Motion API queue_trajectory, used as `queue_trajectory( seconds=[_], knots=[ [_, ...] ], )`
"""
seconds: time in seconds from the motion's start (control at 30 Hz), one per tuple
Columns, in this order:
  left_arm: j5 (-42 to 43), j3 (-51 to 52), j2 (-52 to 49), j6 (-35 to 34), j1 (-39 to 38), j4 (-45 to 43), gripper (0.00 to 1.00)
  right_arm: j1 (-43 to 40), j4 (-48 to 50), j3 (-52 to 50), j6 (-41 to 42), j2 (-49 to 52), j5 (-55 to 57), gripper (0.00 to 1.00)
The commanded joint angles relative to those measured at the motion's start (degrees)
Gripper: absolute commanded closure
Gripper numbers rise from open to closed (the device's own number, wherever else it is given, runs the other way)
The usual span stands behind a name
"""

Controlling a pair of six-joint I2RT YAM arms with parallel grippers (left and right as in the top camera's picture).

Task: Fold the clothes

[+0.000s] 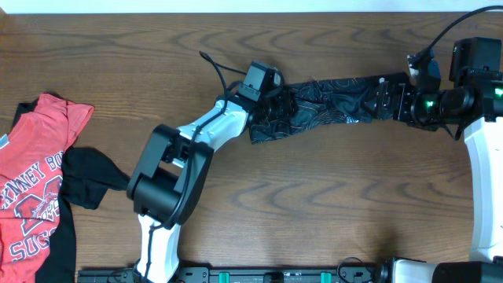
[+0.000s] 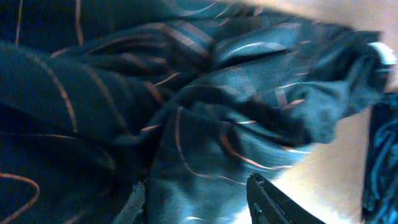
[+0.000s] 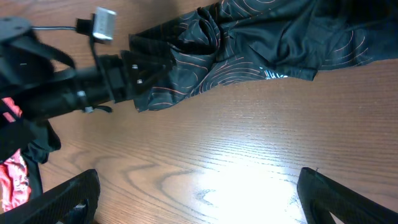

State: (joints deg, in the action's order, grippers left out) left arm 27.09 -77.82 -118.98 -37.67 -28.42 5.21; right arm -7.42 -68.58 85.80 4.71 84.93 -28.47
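Observation:
The black jersey [image 1: 338, 98] with thin orange-red lines lies stretched in a long band across the back of the table. My left gripper [image 1: 277, 107] is at its left end, part open around bunched cloth. In the left wrist view the jersey [image 2: 217, 112] fills the frame and packs the gap between the fingers [image 2: 264, 199]. My right gripper [image 1: 387, 101] hovers at the jersey's right end. In the right wrist view it [image 3: 199, 199] stands wide open over bare wood, with the jersey [image 3: 261, 43] and the left gripper [image 3: 134, 71] beyond it.
A red T-shirt [image 1: 35, 181] with white lettering lies crumpled at the table's left edge, partly over a dark garment [image 1: 86, 177]. The left arm's black base [image 1: 165, 177] stands in front of the jersey. Wooden table [image 1: 330, 196] stretches to the front.

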Motion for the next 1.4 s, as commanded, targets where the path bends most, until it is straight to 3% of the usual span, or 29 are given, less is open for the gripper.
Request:
queue_trajectory(
  seconds=[0.0,0.27,0.47,0.77,1.37],
  knots=[
    [0.76,-0.11,4.13,0.39,-0.68,-0.63,0.48,0.7,-0.07,0.35,-1.18,0.28,0.15,0.01],
    [0.81,-0.09,4.85,1.99,-4.11,0.57,0.43,0.7,0.17,0.35,-1.16,0.28,-0.11,0.01],
    [-10.08,-0.11,4.87,4.02,-2.23,1.44,0.43,0.7,-0.24,0.35,-1.18,0.28,-0.44,0.01],
    [-6.58,-0.09,2.4,4.9,4.04,3.37,0.43,0.7,-0.52,0.35,-1.42,0.28,-0.72,0.01],
    [-0.85,-0.09,0.0,4.87,-2.43,3.34,0.42,0.7,-0.72,0.35,-1.4,0.26,-1.62,0.01]
  ],
)
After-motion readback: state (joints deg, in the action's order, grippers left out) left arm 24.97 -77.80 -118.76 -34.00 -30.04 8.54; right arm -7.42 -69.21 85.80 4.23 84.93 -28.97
